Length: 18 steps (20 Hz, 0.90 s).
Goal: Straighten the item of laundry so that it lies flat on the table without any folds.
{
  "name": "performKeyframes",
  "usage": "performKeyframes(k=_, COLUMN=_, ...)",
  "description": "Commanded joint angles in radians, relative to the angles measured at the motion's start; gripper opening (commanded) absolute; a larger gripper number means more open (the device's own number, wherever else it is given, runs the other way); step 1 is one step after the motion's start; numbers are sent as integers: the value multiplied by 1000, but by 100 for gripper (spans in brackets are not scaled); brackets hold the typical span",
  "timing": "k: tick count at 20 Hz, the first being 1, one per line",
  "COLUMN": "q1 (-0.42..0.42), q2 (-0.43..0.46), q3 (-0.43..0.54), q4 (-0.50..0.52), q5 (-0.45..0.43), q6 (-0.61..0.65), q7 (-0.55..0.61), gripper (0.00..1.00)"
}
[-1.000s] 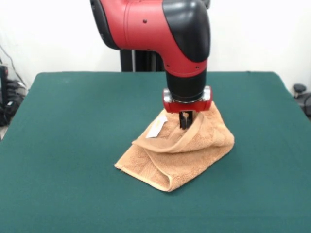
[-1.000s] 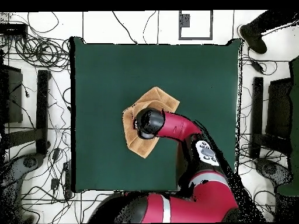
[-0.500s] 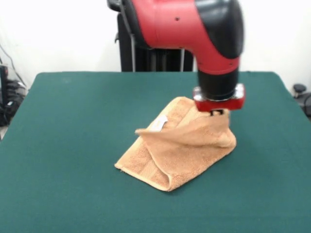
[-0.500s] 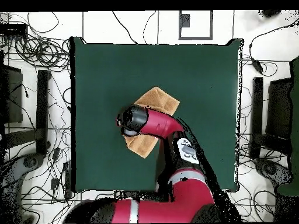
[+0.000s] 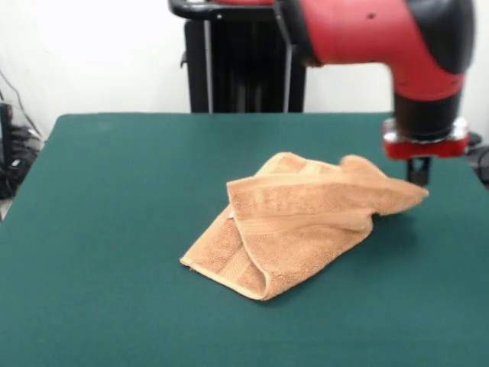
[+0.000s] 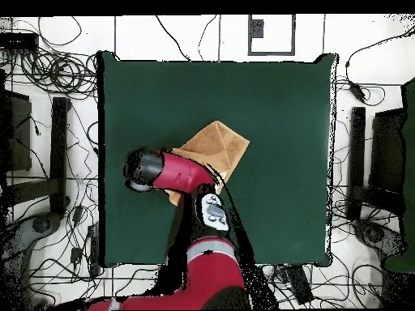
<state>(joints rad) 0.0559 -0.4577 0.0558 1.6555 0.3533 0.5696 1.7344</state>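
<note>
- Since the earlier pictures, the end effector [image 5: 417,173] has swept from over the middle of the towel [image 5: 290,225] out toward the right side of the front view, dragging one corner along so the top layer now stretches into a long flap.
- It is closed on that corner, which sits pinched at its tips just above the counter [image 5: 107,229]; in the overhead view the arm hides the tips.
- Most of the towel rests near the centre of the counter, folded over itself, with a doubled edge at its near corner.
- Risk, as I judge it: the pinch holds only a small bit of terry, so a further pull could slip it free and let the flap drop back folded.
- Pulling sideways could also drag the whole bundle across the felt instead of opening it, since nothing pins the lower layers.
- No brand, label or writing can be read; the white tag is almost out of sight now.
</note>
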Motion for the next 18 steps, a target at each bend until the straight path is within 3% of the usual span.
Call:
performKeyframes(k=1, q1=99, q2=18, q3=-10, q4=73, q5=159, q6=129, q7=510, gripper=0)
performKeyframes(k=2, q1=107, q2=25, q3=-24, q4=68, q5=164, q6=140, q7=530, gripper=0)
performKeyframes(k=5, q1=97, q2=41, q3=-48, q4=61, q5=112, q6=89, q7=450, gripper=0)
performKeyframes(k=9, q1=79, q2=77, q3=-56, q4=-25, q5=-51, q6=-56, q7=272, gripper=0)
performKeyframes(k=11, q1=85, q2=78, q3=-74, q4=-55, q5=-98, q6=-114, q7=266, gripper=0)
performKeyframes(k=18, q1=117, q2=80, q3=-171, q4=-178, q5=-254, q6=-104, q7=255, gripper=0)
